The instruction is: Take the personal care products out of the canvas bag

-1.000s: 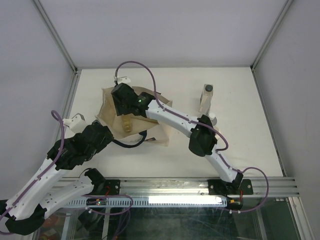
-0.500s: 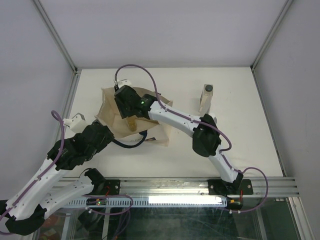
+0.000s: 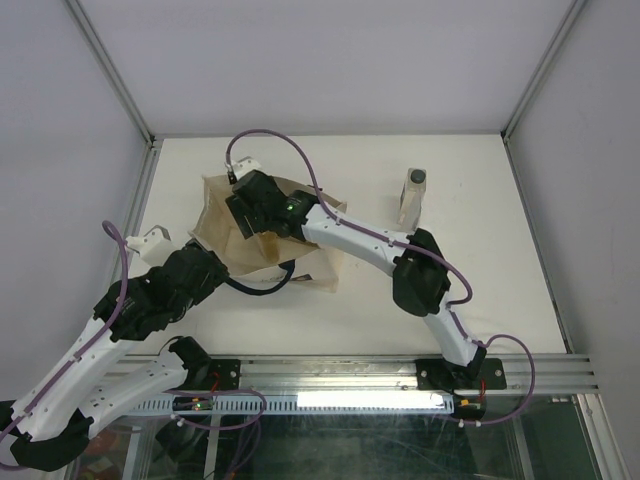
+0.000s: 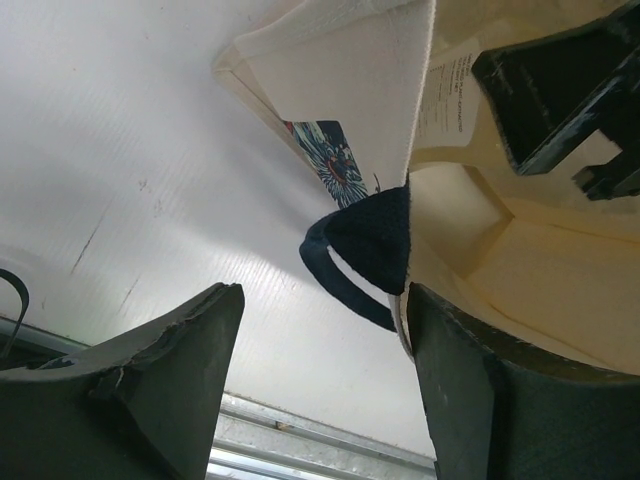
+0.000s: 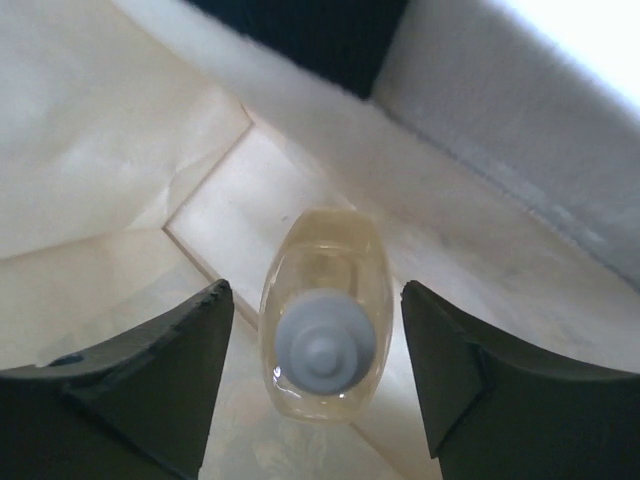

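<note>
The beige rectangular canvas tote bag point(image 3: 212, 216) lies on the white table point(image 3: 500, 250), left of centre, with its mouth held wide. The right gripper point(image 5: 312, 290) is lowered into the bag, so in the overhead view the interior is masked by its wrist. Its fingers are spread. Between them stands the clear bottle of amber liquid with a grey round cap point(image 5: 322, 345), upright on the bag's cream floor, with a gap seen on either side (no contact is visible). The bottle is enclosed by the canvas walls.

The left gripper point(image 4: 322, 295) is positioned at the bag's near rim with its fingers apart. One finger point(image 4: 500, 400) is placed just inside the rim, the other outside it. A dark navy loop handle point(image 4: 345, 262) hangs between them.

A clear rectangular bottle with a dark cap point(image 3: 412, 200) stands on the table, well apart from the bag, to the right.
</note>
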{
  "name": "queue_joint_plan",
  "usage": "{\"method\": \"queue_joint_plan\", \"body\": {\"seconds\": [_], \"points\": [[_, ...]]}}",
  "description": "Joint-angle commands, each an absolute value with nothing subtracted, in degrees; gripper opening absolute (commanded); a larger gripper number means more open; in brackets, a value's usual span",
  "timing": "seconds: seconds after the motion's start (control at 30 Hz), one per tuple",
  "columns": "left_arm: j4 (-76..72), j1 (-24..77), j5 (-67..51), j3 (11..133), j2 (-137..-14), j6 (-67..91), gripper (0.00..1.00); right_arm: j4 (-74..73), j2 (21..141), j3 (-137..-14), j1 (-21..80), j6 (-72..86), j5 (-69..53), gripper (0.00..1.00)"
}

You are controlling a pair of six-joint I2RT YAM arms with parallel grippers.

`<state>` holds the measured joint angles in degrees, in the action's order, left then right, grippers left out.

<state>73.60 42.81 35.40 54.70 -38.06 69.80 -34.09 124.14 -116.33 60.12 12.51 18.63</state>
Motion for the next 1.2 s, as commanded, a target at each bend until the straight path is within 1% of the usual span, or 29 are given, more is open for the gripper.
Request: {"method": "queue_joint_plan", "body": {"seconds": [0.0, 0.4, 0.47, 0.53, 0.63, 0.77, 0.93, 1.0, 1.03, 1.07, 1.17], "points": [[71.39, 43.17, 35.63, 55.41, -38.23, 68.66, 0.7, -32.87, 123.75, -122.54, 60.0, 12.65, 21.24, 0.73], [71.42, 43.21, 35.94, 55.68, -38.27, 68.14, 0.71, -39.0, 126.79, -125.27, 60.05, 16.34, 22.1, 0.75], [71.38, 43.19, 36.03, 55.84, -38.47, 67.95, 0.71, -39.9, 126.75, -124.72, 60.03, 17.26, 22.02, 0.76], [71.29, 43.23, 35.99, 55.85, -38.57, 67.85, 0.71, -40.09, 126.8, -123.99, 60.03, 17.67, 21.58, 0.81], [71.17, 43.19, 35.99, 55.73, -38.67, 67.72, 0.71, -41.39, 127.82, -124.67, 60.04, 18.17, 21.21, 0.81], [71.14, 43.17, 35.88, 55.81, -38.67, 67.59, 0.71, -43.72, 129.35, -127.07, 60.03, 18.54, 20.64, 0.71], [71.18, 43.2, 35.81, 55.71, -38.52, 67.59, 0.71, -44.47, 130.12, -127.92, 60.03, 18.69, 19.83, 0.66], [71.14, 43.22, 35.75, 55.72, -38.5, 67.59, 0.71, -44.26, 129.88, -128.09, 60.03, 18.32, 19.69, 0.6], [71.0, 43.23, 35.68, 55.72, -38.5, 67.59, 0.71, -44.03, 129.64, -128.18, 60.03, 17.92, 19.72, 0.55], [71.01, 43.2, 35.55, 55.72, -38.5, 67.59, 0.71, -43.6, 129.37, -128.29, 60.05, 17.57, 19.76, 0.47], [71.03, 43.23, 35.26, 55.68, -38.5, 67.42, 0.71, -42.63, 128.16, -129.47, 59.99, 16.37, 19.33, 0.29]]}}
